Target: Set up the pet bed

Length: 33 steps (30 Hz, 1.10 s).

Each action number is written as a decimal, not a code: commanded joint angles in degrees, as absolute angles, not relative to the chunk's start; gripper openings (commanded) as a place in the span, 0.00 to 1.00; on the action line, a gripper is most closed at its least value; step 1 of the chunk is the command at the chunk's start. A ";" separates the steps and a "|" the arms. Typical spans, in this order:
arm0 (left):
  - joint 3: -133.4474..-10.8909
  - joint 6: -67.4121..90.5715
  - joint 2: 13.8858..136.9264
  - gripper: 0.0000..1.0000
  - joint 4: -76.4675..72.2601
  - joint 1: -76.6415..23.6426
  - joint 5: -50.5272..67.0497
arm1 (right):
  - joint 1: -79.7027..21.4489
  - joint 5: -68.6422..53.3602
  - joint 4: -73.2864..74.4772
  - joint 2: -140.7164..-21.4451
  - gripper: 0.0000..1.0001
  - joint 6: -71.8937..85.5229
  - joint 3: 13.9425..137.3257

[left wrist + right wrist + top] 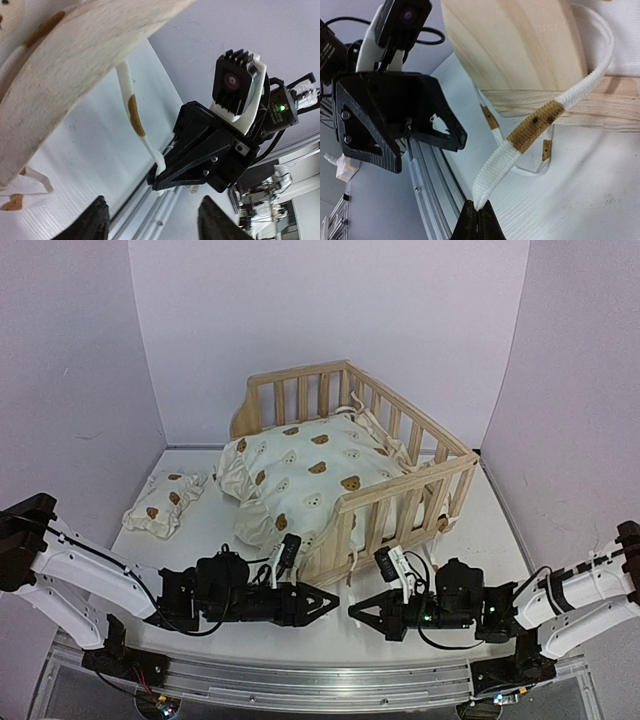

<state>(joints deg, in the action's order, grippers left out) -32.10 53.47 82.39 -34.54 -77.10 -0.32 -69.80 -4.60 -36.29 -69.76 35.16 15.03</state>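
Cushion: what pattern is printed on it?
Cream cushion with brown bear faces; top external view.

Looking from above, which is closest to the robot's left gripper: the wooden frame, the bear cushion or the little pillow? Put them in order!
From the left gripper:
1. wooden frame, its corner post just behind.
2. bear cushion, draped in the frame.
3. little pillow, far off left.

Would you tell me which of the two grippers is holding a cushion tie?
The right gripper: it pinches the tie at its tip, while the left gripper is open and empty.
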 commanded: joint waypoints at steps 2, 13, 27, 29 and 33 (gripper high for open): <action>-31.81 60.01 84.39 0.68 -43.54 -77.24 3.06 | -70.99 -19.38 -43.25 -72.24 0.00 32.90 17.61; -34.32 63.96 90.30 0.51 -45.44 -75.51 4.80 | -78.54 -13.02 -47.80 -76.59 0.00 25.61 19.35; -31.20 56.81 81.85 0.00 -41.32 -75.50 4.24 | -79.45 -5.51 -44.58 -77.45 0.00 24.97 20.24; -31.56 55.07 80.12 0.00 -39.02 -75.45 3.72 | -79.45 -4.55 -44.45 -77.39 0.20 25.48 19.75; -33.92 51.17 77.29 0.00 -31.57 -75.50 2.46 | -79.51 1.40 -45.45 -78.94 0.53 24.06 17.64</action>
